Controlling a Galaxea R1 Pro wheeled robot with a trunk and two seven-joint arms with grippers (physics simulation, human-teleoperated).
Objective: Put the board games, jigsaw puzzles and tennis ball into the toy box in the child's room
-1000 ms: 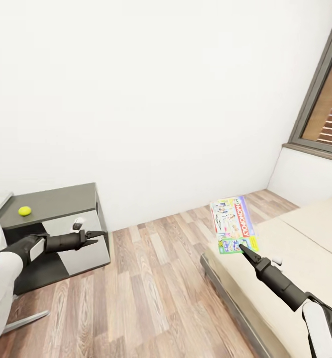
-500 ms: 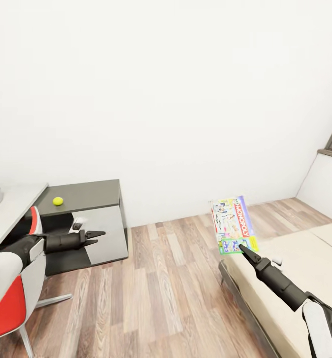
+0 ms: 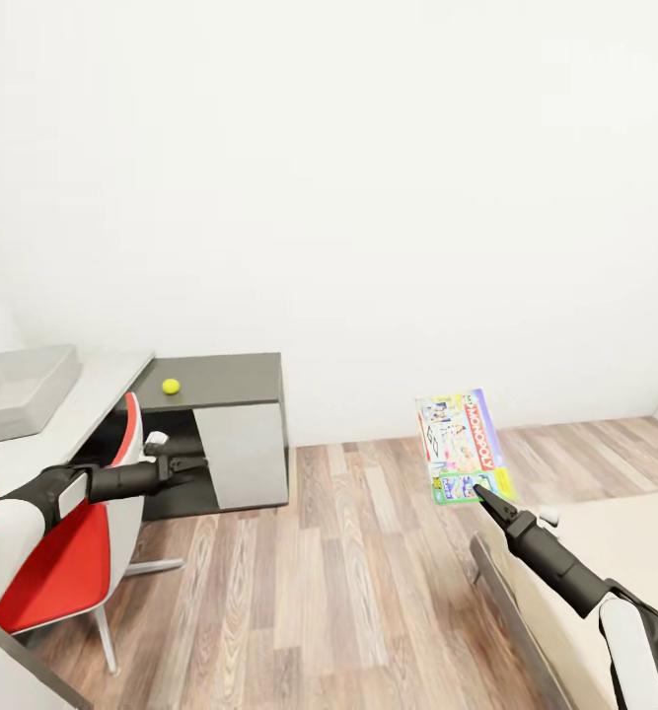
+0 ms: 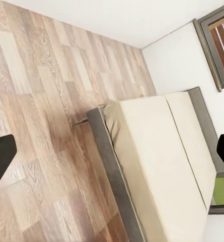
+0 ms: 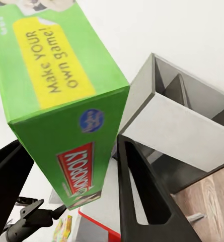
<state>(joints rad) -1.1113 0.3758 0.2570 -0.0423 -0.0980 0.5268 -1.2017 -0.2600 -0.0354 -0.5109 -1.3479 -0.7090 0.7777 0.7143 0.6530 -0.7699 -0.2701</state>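
My right gripper (image 3: pixel 482 490) is shut on the lower edge of the green-and-white Monopoly board game (image 3: pixel 463 444), holding it upright in the air over the floor. The right wrist view shows the box (image 5: pixel 66 116) clamped between the black fingers (image 5: pixel 142 201). The light grey toy box (image 3: pixel 23 391) stands on the table (image 3: pixel 97 394) at the left. The tennis ball (image 3: pixel 172 386) lies on the table's dark corner section. My left gripper (image 3: pixel 196 461) is open and empty, held out beside the chair. Part of the bed (image 3: pixel 615 552) shows at the lower right.
A red and white chair (image 3: pixel 62 552) stands at the table below my left arm. Wood-plank floor (image 3: pixel 368 592) lies between table and bed. The left wrist view looks down at the bed (image 4: pixel 162 161), with something green (image 4: pixel 223 194) at its far end, and a window (image 4: pixel 220 40).
The camera has swung left: the window has left the view, and the table, toy box and chair have come in. Both arms keep their pose, and the Monopoly box stays gripped.
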